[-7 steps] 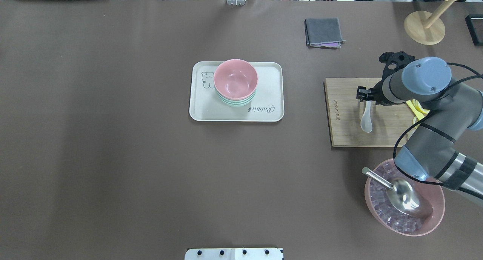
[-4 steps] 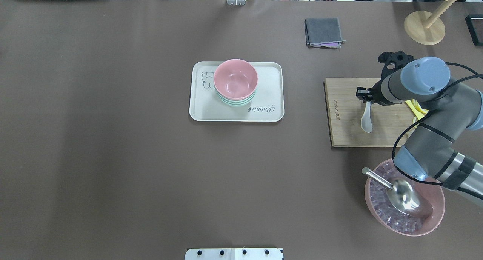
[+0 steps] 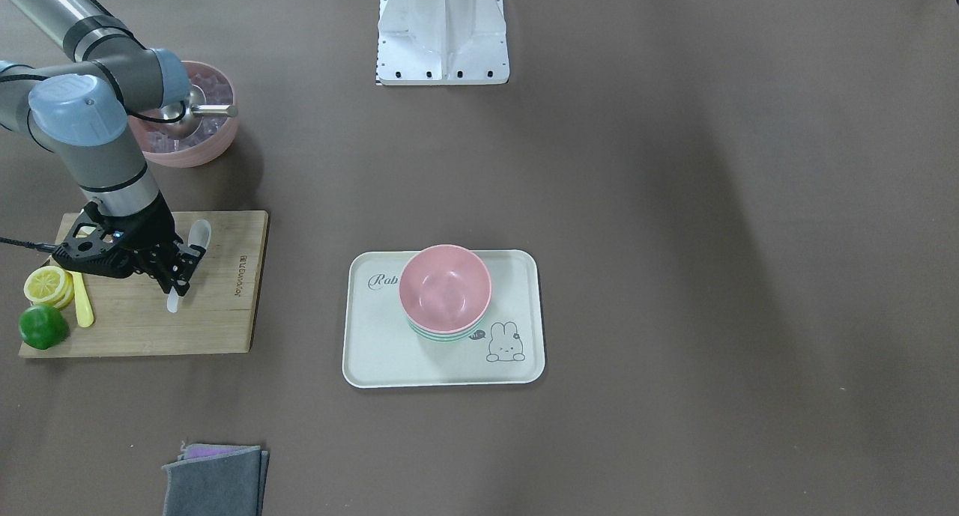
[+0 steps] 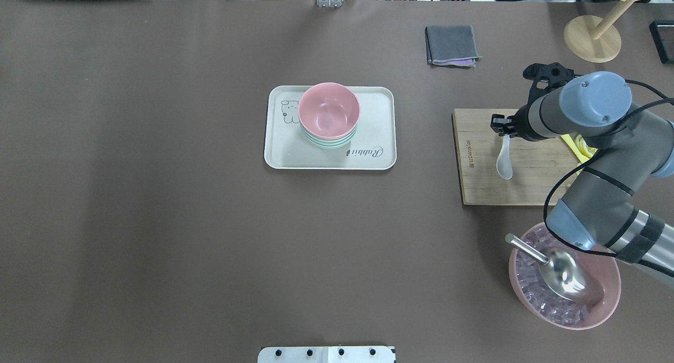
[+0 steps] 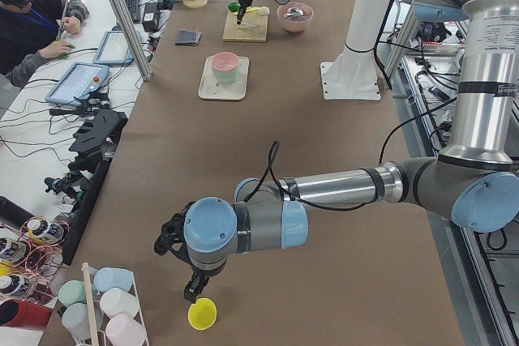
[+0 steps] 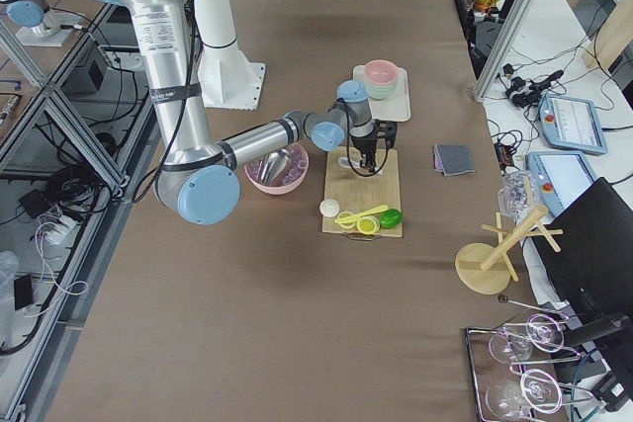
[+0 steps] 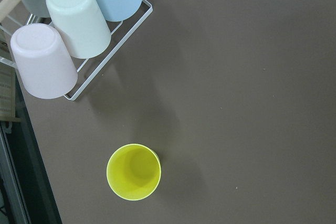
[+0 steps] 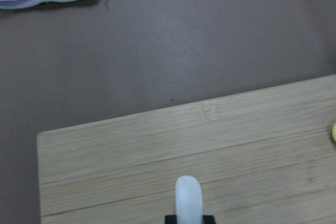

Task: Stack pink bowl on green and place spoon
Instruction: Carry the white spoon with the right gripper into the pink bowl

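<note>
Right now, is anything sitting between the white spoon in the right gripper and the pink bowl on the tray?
Nothing visible. The right gripper holds the white spoon over the cutting board, and only bare table lies between it and the pink bowl on the tray. The grey cloth sits well off that line.

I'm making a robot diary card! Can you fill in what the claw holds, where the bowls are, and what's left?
Right claw: shut on the white curved soup spoon, over the wooden cutting board
Bowls: round pink plastic bowl stacked on the green bowl, on the cream rabbit tray
Left to do: place the spoon
</note>
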Motion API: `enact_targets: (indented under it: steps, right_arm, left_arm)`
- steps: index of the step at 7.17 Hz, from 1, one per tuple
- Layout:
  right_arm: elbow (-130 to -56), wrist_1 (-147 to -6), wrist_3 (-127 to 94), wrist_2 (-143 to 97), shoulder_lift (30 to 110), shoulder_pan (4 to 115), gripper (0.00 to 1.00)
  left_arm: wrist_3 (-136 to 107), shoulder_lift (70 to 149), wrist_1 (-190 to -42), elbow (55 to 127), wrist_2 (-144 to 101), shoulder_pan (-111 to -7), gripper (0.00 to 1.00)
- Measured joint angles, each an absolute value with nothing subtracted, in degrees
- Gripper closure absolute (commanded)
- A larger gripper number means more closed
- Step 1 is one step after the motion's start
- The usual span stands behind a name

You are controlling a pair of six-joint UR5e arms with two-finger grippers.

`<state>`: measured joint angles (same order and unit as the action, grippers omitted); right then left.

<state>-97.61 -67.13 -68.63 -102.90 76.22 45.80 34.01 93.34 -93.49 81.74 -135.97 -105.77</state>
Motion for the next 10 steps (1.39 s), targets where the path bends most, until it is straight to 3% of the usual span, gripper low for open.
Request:
enact_targets:
  steps: [2, 5, 10]
  right_arm:
    - [-98.45, -68.71, -69.39, -102.82, 70.13, 45.38, 1.0]
    - [-96.75, -83.52, -74.9, -98.64, 54.62, 41.96, 1.0]
    - [-72.69, -88.03, -87.45, -93.36, 31.63, 36.85, 1.0]
  left_arm:
    - [34.01, 93.34, -93.51, 81.84, -136.03, -105.76, 0.02]
    - [34.01, 93.34, -93.52, 81.86, -136.06, -105.73, 0.02]
    - [34.03, 92.67, -93.51, 81.9, -136.05, -105.73, 0.02]
